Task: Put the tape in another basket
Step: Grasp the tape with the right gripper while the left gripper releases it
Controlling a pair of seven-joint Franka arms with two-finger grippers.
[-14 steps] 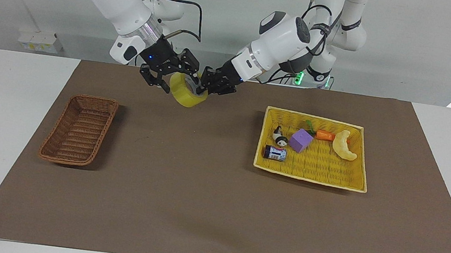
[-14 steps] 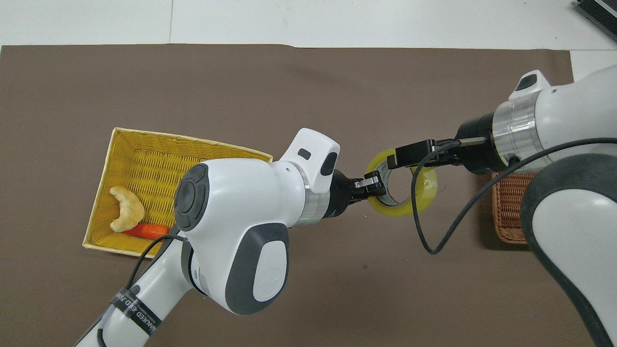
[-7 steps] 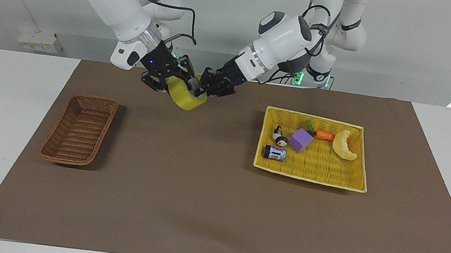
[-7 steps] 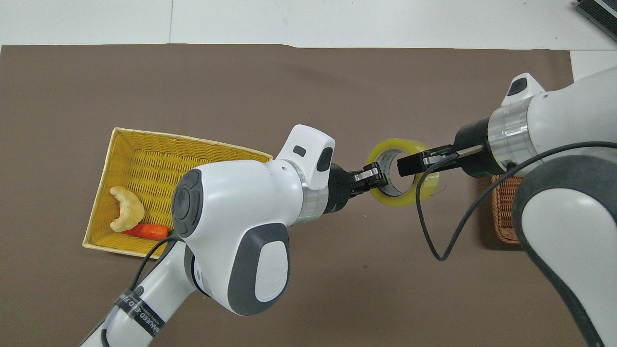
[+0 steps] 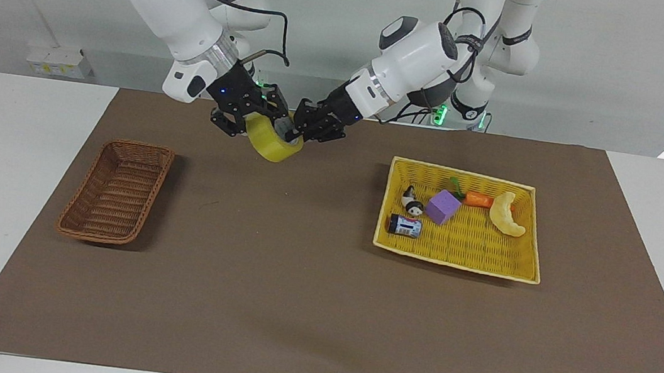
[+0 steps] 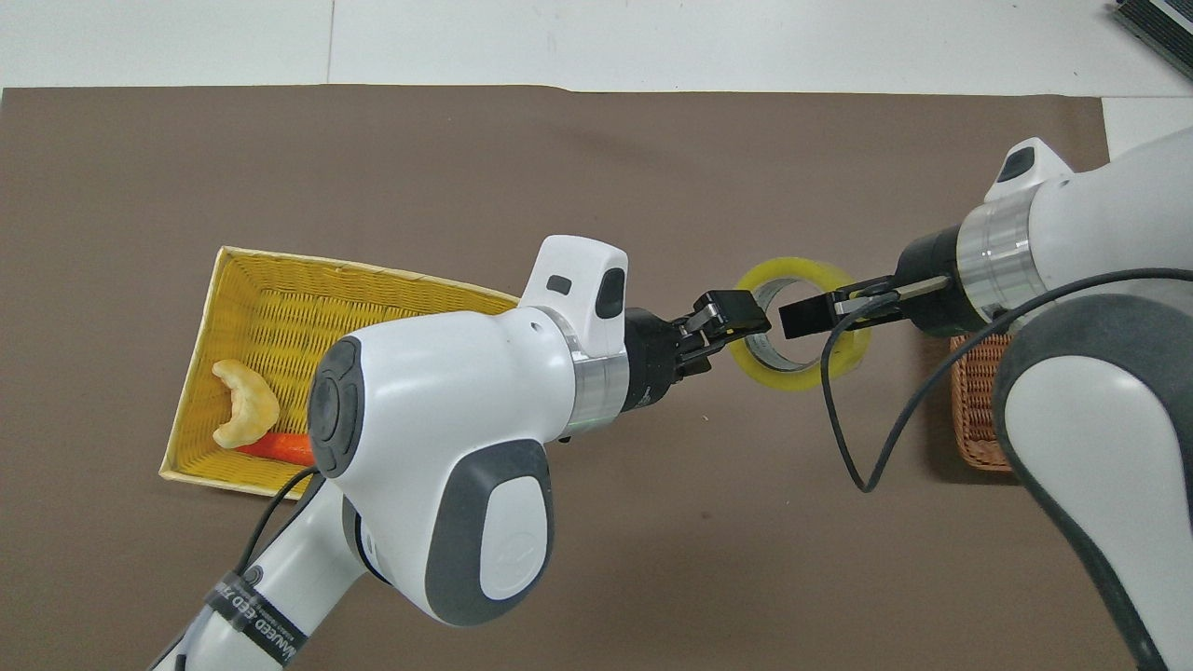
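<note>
The yellow tape (image 5: 270, 144) hangs in the air between my two grippers, over the mat at the robots' end of the table. My right gripper (image 5: 254, 123) is shut on the roll's wall from the right arm's side. My left gripper (image 5: 297, 131) is letting go of the wall from the left arm's side. In the overhead view the tape (image 6: 802, 377) shows as a ring between the left gripper (image 6: 746, 317) and the right gripper (image 6: 811, 317). The brown wicker basket (image 5: 116, 192) stands empty toward the right arm's end; in the overhead view the basket (image 6: 974, 410) is partly hidden by the right arm.
A flat yellow tray basket (image 5: 455, 265) lies toward the left arm's end and holds a croissant toy (image 5: 507, 214), a carrot (image 5: 479, 199), a purple block (image 5: 443, 206), a small can (image 5: 405, 225) and a small figure (image 5: 412, 204). A brown mat (image 5: 295, 283) covers the table.
The right gripper, open around the tape a second ago, has shut on it. The tape and the right gripper have shifted slightly toward the right arm's end.
</note>
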